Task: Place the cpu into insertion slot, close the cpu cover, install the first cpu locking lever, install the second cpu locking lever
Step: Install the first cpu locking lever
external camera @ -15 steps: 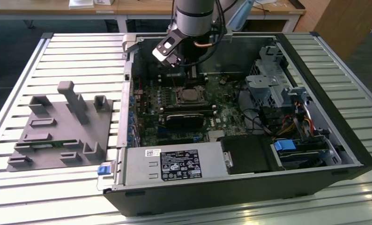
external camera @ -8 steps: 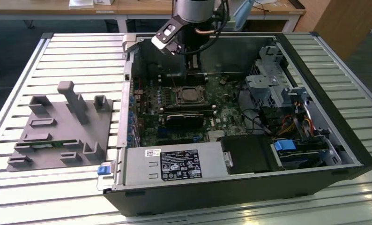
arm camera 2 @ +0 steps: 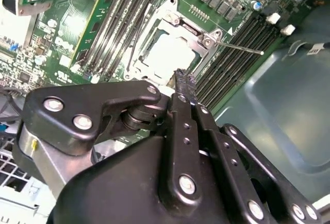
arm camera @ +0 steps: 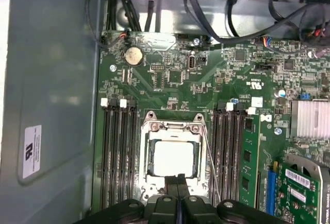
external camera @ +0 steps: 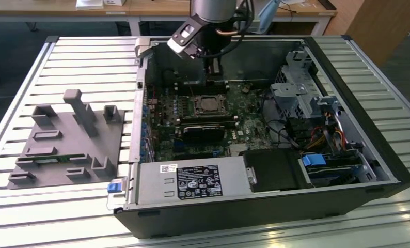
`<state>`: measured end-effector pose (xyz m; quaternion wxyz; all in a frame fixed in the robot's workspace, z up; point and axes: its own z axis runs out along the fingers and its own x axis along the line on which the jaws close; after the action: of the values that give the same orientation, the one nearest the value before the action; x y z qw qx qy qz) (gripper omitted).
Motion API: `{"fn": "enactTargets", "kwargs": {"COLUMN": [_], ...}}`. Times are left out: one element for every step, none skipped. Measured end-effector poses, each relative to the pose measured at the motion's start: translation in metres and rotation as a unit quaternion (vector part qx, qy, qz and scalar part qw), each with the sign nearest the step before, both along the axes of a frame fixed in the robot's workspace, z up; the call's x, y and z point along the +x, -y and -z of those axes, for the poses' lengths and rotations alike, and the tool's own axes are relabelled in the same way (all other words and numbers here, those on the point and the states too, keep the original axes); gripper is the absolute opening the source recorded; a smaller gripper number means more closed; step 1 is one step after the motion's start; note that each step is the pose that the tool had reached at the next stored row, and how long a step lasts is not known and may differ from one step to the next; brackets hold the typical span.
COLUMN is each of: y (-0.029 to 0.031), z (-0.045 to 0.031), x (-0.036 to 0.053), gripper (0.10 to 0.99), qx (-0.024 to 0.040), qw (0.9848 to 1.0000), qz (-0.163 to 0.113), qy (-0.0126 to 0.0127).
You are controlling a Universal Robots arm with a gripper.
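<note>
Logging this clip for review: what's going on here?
The robot's gripper is down inside the open PC case, fingers shut and holding nothing, tips at the edge of the cover. The cpu lies in the slot, and the cover lies flat around it. One thin lever runs beside the slot; whether it is latched is unclear.

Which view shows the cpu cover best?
First wrist view: the cpu cover faces the camera squarely, frame and cut-out clear. Second wrist view shows it at a slant; exterior view shows it from afar.

Matt black tool [arm camera 2: 184,82] — pale, shiny metal cpu [arm camera: 172,157].
</note>
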<state>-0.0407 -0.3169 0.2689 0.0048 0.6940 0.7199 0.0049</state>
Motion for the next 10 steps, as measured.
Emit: {"fn": "enactTargets", "kwargs": {"y": [0.0000, 0.0001, 0.0001, 0.0001, 0.0000, 0.0000, 0.0000, 0.0001, 0.0000, 0.0000], "z": [0.0001, 0.0000, 0.0000, 0.0001, 0.0001, 0.0001, 0.0001, 0.0001, 0.0001, 0.0001], "x": [0.0000, 0.0000, 0.0000, 0.0000, 0.0000, 0.0000, 0.0000, 0.0000, 0.0000, 0.0000], "gripper": [0.106, 0.106, 0.106, 0.106, 0.106, 0.106, 0.106, 0.106, 0.106, 0.106], "qx": [-0.0005, -0.0008, -0.0010, -0.0011, -0.0013, -0.0015, -0.0016, -0.0017, -0.0018, -0.0019], "qw": [1.0000, 1.0000, 0.9999, 0.9999, 0.9998, 0.9997, 0.9997, 0.9996, 0.9995, 0.9993], "qz": [-0.004, -0.008, -0.012, -0.015, -0.019, -0.023, -0.026, -0.030, -0.033, -0.036], "qy": [-0.0007, -0.0014, -0.0017, -0.0018, -0.0019, -0.0020, -0.0020, -0.0020, -0.0020, -0.0020]}}
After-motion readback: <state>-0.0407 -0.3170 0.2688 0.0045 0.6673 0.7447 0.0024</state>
